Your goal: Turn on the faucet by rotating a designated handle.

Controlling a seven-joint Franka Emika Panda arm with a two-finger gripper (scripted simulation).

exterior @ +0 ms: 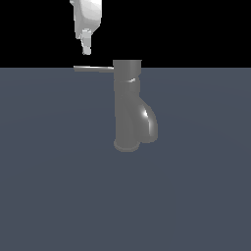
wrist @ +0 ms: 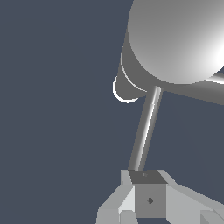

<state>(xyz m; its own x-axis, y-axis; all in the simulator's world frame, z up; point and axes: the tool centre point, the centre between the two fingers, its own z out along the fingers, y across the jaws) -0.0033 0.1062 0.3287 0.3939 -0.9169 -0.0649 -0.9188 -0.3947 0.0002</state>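
The faucet (exterior: 127,110) is a dark grey glossy upright cylinder with a bulging spout toward the exterior view's right. Its handle (exterior: 93,68), a thin grey rod, sticks out level from the top collar toward the exterior view's left. My white gripper (exterior: 87,50) hangs just above the rod's free end, apart from it by a small gap. The fingers look pressed together with nothing between them. In the wrist view the faucet's round top (wrist: 175,39) fills the upper corner. There the handle (wrist: 146,124) runs from it to my gripper (wrist: 145,177), which covers the rod's tip.
The faucet stands on a flat blue-grey floor (exterior: 59,186). No other objects show in either view.
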